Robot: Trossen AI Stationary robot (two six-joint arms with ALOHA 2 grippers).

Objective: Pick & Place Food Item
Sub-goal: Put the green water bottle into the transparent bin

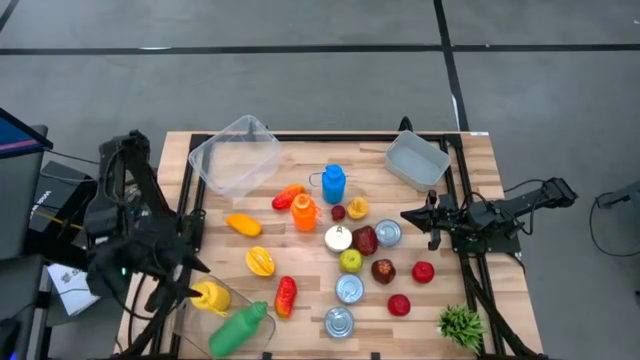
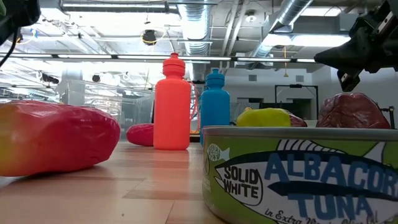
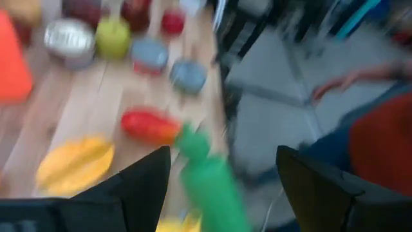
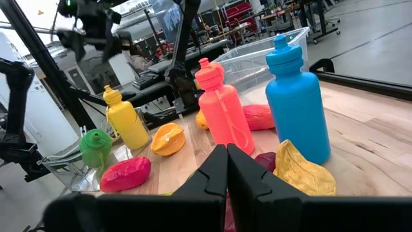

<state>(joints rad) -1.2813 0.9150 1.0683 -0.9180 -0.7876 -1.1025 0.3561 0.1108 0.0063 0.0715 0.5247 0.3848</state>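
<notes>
In the lower left of the high view, at the front corner of the tabletop (image 1: 420, 310), a clear container (image 1: 262, 338) holds a yellow bottle (image 1: 212, 296) and a green bottle (image 1: 240, 328), the two side by side. The right wrist view shows both rising out of it, the yellow one taller. The left tool (image 1: 190, 278) hangs just left of the yellow bottle, at the container's edge. Its two fingers (image 3: 138, 187) stand wide apart and hold nothing. In the left wrist view the green bottle shows between them.

Just right of the container lies a red and yellow fruit (image 1: 285, 296), and above it in the frame a yellow starfruit (image 1: 260, 261). Toward the middle of the frame stand an orange bottle (image 1: 303, 212) and a blue bottle (image 1: 334, 183), near each other but apart. Right of centre are a green apple (image 1: 350, 261), several tins (image 1: 349, 289) and some dark red fruits (image 1: 423, 271). A large clear tub (image 1: 235, 155) sits in the upper left of the tabletop and a smaller one (image 1: 417, 160) in the upper right. A green plant (image 1: 462, 325) is in the lower right corner.

The right tool (image 1: 410, 214) waits at the right side of the frame, pointing at the cluster. Its fingers are pressed together on nothing.

At the right edge of the left wrist view a person's hand (image 3: 351, 80) and a red sleeve (image 3: 380, 142) show, off the tabletop.
</notes>
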